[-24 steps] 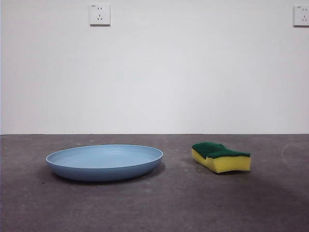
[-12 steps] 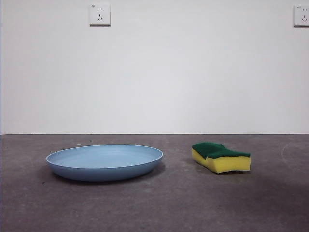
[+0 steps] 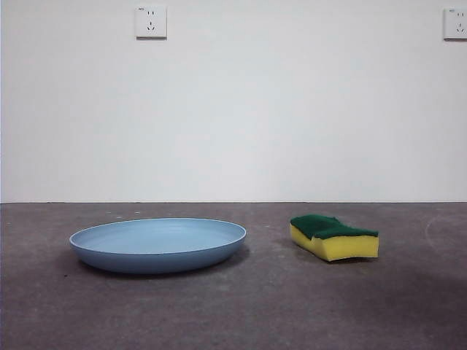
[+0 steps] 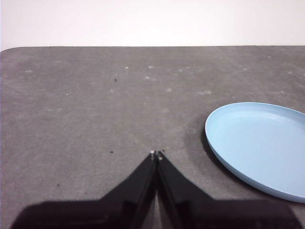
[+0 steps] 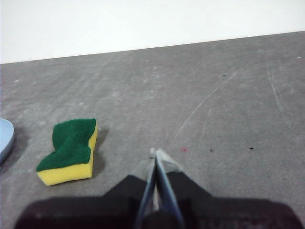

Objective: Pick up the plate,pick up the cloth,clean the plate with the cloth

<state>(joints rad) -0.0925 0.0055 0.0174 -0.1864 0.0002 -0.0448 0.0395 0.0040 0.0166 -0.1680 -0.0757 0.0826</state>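
Observation:
The light blue plate (image 3: 158, 243) lies flat on the dark grey table, left of centre in the front view. It also shows in the left wrist view (image 4: 259, 145), off to one side of my left gripper (image 4: 156, 153), which is shut and empty, apart from the plate. The cloth, a yellow sponge with a green scouring layer (image 3: 333, 237), lies to the right of the plate. In the right wrist view the sponge (image 5: 70, 150) lies beside my right gripper (image 5: 156, 153), which is shut and empty. Neither gripper shows in the front view.
A white wall stands behind the table, with two sockets (image 3: 151, 22) high up. The table's far edge (image 4: 143, 46) runs along the wall. A sliver of the plate's rim (image 5: 5, 138) shows at the edge of the right wrist view.

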